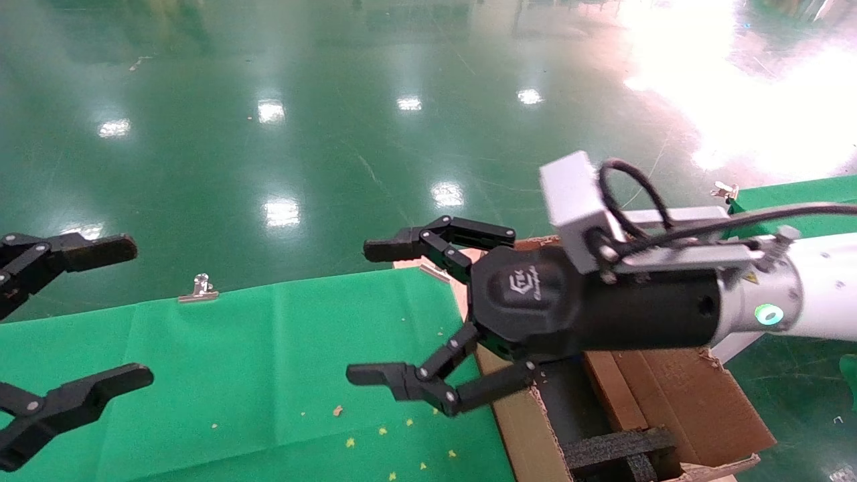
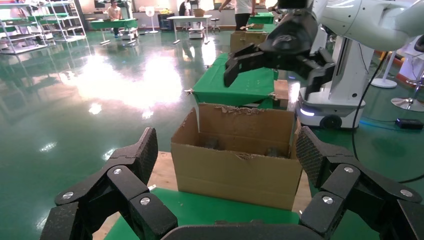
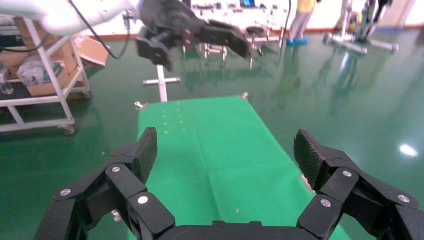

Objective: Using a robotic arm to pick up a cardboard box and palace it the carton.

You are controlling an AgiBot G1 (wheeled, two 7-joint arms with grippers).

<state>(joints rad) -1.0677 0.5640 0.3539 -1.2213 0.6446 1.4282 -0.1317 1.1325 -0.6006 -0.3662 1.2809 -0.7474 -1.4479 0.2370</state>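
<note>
The small cardboard box shows in no view. My right gripper [image 1: 371, 312], on the white arm with the black wrist and silver camera block, is open and empty. It hovers over the green cloth table [image 1: 268, 375], just left of the carton [image 1: 669, 402]. The carton is open-topped with ragged edges and black foam inserts [image 1: 616, 445]. The left wrist view shows the carton [image 2: 235, 170] ahead, with the right gripper [image 2: 272, 75] above it. My left gripper [image 1: 127, 312] is open and empty at the table's left end. It also shows in the right wrist view [image 3: 200, 50].
A metal clip [image 1: 199, 289] holds the cloth at the table's far edge. A second green table [image 1: 797, 194] with a clip [image 1: 725, 191] stands at the right. Small yellow crumbs [image 1: 381, 432] lie on the cloth. Glossy green floor surrounds the tables.
</note>
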